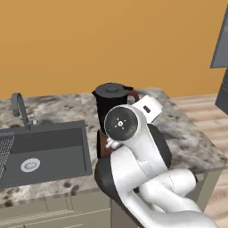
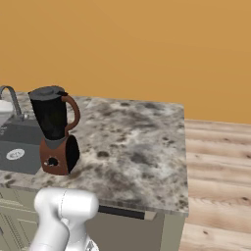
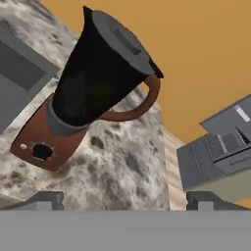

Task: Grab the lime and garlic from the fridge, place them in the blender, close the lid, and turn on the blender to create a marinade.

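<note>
The blender (image 2: 54,128) stands on the counter near the sink, a black jar (image 3: 98,78) with a curved brown handle (image 3: 143,104) on a reddish-brown base (image 3: 45,139) with a round black knob (image 3: 41,152). The dark grey lid (image 3: 125,41) sits on the jar's top (image 1: 111,89). My gripper (image 3: 125,200) is open, its fingertips (image 3: 46,198) wide apart with nothing between them, a short way from the blender's base and facing it. My arm covers the blender's lower half in the left base view. The lime and the garlic are hidden.
A dark sink (image 1: 44,147) with a curved tap (image 1: 20,109) lies left of the blender. The marbled counter (image 2: 137,142) ends at the right above the wooden floor (image 2: 215,171). The dark grey fridge (image 1: 220,44) stands at the far right.
</note>
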Motion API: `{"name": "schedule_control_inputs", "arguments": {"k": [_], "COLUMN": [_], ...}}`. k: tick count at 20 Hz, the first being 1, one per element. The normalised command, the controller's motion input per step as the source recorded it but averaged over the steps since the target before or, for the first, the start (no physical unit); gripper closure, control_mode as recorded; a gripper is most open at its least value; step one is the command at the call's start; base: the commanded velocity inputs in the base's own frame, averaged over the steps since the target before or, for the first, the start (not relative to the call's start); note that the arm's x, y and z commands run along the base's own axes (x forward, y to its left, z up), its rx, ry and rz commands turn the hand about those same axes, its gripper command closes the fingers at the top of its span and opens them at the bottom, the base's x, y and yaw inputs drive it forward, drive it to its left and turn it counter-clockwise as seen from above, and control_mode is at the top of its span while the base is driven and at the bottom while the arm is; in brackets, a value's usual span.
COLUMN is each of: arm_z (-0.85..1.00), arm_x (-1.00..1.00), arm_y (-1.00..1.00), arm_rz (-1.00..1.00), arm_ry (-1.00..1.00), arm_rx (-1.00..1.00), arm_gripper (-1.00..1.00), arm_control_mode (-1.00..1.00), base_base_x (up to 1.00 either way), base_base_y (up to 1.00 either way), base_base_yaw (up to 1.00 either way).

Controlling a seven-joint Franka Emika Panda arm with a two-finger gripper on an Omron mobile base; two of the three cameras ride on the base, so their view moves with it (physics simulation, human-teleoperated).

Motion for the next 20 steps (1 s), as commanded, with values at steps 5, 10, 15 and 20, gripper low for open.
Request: {"name": "schedule_control_inputs", "arguments": {"k": [5,10,15,20], "arm_z": [-0.67,-0.77,-0.62,-0.71], "arm_x": [-0.23,-0.01,0.00,0.00], "arm_y": [0.01,0.00,0.00,-0.03], "arm_rz": [-0.25,-0.23,-0.23,-0.17], "arm_ry": [-0.43,-0.41,-0.43,-0.37], "arm_rx": [0.07,0.06,0.17,0.23], "arm_gripper": [-1.00,-1.00,-1.00,-1.00], "arm_control_mode": [-1.00,-1.00,-1.00,-1.00], "base_base_x": [0.00,0.00,0.00,0.00], "base_base_y": [0.00,0.00,0.00,0.00], "base_base_yaw": [0.00,0.00,0.00,0.00]}}
